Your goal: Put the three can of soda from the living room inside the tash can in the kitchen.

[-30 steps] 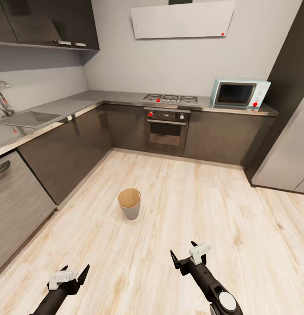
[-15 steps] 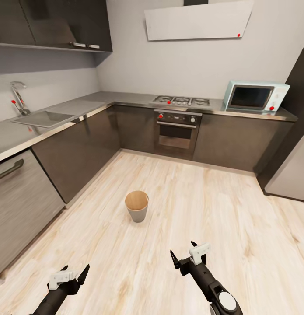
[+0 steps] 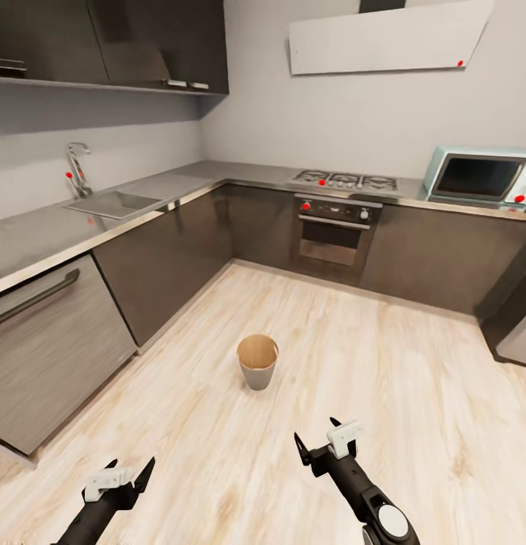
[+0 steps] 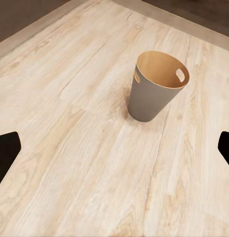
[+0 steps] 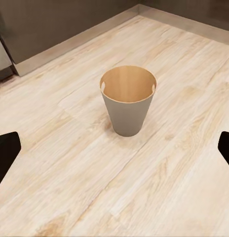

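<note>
Kitchen, wood floor point(image 3: 414, 424). Bin point(image 3: 258, 362): grey, tapered, brown inside, two hand slots at rim; stood upright on floor, well ahead of both grippers, nearer right one. No contents made out from these angles.

Left gripper point(image 3: 130, 471): fingers spread wide, nothing held. Right gripper point(image 3: 315, 439): likewise spread, empty.

Cans: none seen. Judged light, thin-walled, smooth, easily dented; best taken across mid-body with moderate squeeze. Bin judged light, easily tipped if knocked; cans to be released above open mouth.
</note>
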Controlling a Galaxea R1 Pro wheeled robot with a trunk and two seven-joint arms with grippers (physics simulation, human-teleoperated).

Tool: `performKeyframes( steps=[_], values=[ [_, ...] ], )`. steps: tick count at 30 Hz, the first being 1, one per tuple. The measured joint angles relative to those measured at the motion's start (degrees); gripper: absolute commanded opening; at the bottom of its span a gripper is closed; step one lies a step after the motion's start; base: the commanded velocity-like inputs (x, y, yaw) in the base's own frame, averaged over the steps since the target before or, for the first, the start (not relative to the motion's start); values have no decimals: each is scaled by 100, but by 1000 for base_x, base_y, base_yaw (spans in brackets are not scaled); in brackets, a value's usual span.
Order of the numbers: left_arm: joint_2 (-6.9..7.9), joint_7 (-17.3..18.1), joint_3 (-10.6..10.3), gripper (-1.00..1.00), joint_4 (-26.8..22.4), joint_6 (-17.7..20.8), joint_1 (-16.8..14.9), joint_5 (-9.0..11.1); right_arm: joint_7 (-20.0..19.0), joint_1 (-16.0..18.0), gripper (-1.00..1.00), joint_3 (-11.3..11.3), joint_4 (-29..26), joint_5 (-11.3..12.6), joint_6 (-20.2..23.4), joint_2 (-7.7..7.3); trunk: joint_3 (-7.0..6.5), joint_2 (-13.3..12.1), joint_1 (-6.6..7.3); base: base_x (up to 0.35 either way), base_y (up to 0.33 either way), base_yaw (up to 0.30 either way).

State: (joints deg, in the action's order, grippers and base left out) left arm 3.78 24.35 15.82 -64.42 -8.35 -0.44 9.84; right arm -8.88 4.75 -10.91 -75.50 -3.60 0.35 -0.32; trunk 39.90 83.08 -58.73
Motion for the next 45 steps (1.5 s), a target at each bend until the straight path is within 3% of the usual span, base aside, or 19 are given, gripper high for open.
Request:
performKeyframes(
  steps=[10, 29, 45],
  values=[
    [0, 0, 0, 100, 0, 0, 0, 0, -8, 0, 100, -22, 0, 0, 0, 38, -38, 0, 0, 181, -34, 166],
    [0, -2, 1, 100, 0, 7, 0, 0, -29, 0, 100, -43, 6, -25, 0, 41, -61, 0, 0, 304, -130, 8],
    [0, -8, 7, 100, 0, 8, 0, 0, -18, 0, 100, -245, 82, -26, 0, 41, -124, 0, 0, 304, -162, 0]
  ],
)
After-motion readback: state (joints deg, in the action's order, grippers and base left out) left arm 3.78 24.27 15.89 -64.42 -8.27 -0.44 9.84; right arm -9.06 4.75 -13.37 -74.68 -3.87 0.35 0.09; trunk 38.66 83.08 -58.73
